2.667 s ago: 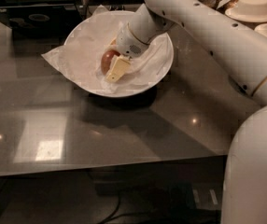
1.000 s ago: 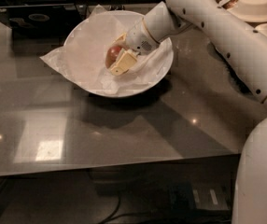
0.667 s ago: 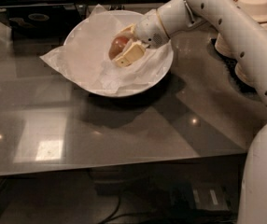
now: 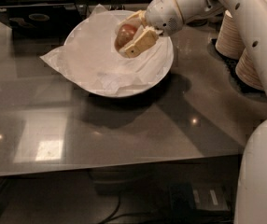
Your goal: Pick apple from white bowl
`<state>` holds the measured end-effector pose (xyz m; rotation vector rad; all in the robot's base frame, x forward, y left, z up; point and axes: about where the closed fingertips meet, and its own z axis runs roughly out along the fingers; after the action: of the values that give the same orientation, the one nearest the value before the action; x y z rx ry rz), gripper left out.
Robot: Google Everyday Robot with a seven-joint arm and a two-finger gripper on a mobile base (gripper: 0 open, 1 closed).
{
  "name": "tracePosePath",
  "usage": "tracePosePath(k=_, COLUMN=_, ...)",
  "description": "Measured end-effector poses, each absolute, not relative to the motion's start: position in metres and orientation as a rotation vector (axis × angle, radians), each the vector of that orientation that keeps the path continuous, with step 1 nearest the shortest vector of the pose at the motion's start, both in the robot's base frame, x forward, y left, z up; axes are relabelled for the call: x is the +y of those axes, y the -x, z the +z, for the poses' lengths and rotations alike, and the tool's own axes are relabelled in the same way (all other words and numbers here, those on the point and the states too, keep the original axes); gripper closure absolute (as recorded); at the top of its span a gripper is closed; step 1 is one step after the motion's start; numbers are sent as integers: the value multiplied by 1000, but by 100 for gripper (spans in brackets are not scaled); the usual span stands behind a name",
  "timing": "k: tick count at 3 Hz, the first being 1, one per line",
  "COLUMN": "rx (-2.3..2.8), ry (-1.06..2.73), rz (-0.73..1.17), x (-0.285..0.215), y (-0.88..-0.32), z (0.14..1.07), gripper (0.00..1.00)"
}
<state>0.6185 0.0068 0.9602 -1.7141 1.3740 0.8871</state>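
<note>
The gripper is over the bowl, toward 1 o'clock of the bowl's centre, just inside the rim. Its two pale fingers are clenched on the apple, one across the top and one beneath, so the reddish skin shows between them. The apple is clear of the paper below. The arm reaches in from 2 o'clock. The crinkled paper lines the bowl and one corner pokes over the rim at 9 o'clock. The bowl stands on a glossy grey table. Stacks of paper dishes stand at 3 o'clock, apart from the bowl.
</note>
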Motion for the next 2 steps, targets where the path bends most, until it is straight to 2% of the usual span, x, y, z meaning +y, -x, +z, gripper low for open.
tracePosePath(k=2, rx=1428, ry=1908, rz=760, x=-5, y=-578, z=970, gripper=100)
